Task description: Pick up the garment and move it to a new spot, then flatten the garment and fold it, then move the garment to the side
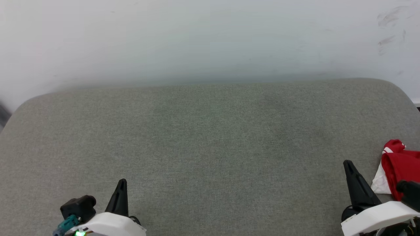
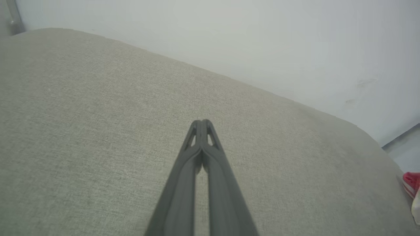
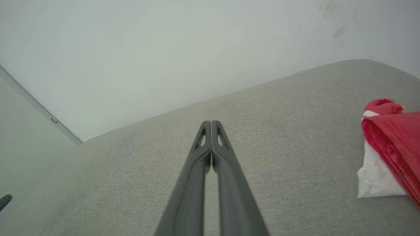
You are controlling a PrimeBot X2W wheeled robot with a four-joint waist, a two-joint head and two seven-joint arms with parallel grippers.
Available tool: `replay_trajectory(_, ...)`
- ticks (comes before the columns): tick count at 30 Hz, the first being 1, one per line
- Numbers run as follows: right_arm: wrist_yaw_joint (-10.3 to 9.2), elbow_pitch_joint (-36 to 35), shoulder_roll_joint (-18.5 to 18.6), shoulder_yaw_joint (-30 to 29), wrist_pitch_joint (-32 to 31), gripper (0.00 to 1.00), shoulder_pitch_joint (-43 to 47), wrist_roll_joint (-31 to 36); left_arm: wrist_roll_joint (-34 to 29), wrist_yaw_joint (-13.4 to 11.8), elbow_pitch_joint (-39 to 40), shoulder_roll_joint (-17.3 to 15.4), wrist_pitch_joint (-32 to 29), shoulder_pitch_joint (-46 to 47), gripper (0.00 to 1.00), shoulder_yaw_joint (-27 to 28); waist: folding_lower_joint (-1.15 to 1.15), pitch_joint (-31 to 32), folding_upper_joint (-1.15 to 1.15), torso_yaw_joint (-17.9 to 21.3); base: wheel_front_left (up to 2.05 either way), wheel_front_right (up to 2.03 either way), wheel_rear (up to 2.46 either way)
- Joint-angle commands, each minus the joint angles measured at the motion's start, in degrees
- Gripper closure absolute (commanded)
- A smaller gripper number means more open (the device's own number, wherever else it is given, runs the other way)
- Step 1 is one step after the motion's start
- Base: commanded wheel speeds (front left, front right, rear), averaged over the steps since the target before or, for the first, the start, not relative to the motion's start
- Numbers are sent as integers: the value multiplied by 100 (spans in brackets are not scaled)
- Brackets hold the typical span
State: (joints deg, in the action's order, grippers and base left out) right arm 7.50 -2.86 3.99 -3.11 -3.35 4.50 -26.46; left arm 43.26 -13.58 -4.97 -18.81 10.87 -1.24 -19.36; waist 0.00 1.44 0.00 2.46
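Garment [image 1: 402, 167] lies bunched, cut off at the head view's right edge; both jaws pressed together, empty.

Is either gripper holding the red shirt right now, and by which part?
Nothing is held. The left gripper and the right gripper are both shut on nothing, and the garment lies loose on the grey cushion beside the right gripper.

No text or number can be read, not even on the garment [image 1: 402, 168]

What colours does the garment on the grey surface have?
The garment is red with a white part, clearest in the right wrist view.
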Motion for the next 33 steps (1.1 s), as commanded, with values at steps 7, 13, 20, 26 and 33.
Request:
replay_trajectory(7, 0, 120, -3, -43, -24, 100, -296, -749, 573, 239, -56, 124, -160, 242, 100, 312, 0, -10, 0, -15, 0, 0, 0)
replay_trajectory(13, 0, 260, -9, -66, -49, 100, -370, -1281, 984, 414, -145, 241, -285, 295, 100, 498, 0, -18, 0, -29, 0, 0, 0)
replay_trajectory(20, -1, 412, -17, -92, -72, 100, -453, -1855, 1428, 597, -229, 372, -425, 357, 100, 702, 0, -29, 0, -45, 0, 0, 0)
replay_trajectory(26, -1, 535, -24, -113, -96, 100, -522, -2318, 1779, 744, -286, 472, -536, 392, 100, 871, 0, -38, 0, -59, 0, 0, 0)
replay_trajectory(33, -1, 668, -31, -137, -117, 100, -586, -2817, 2160, 907, -353, 593, -666, 441, 100, 1055, 0, -48, 0, -74, 0, 0, 0)
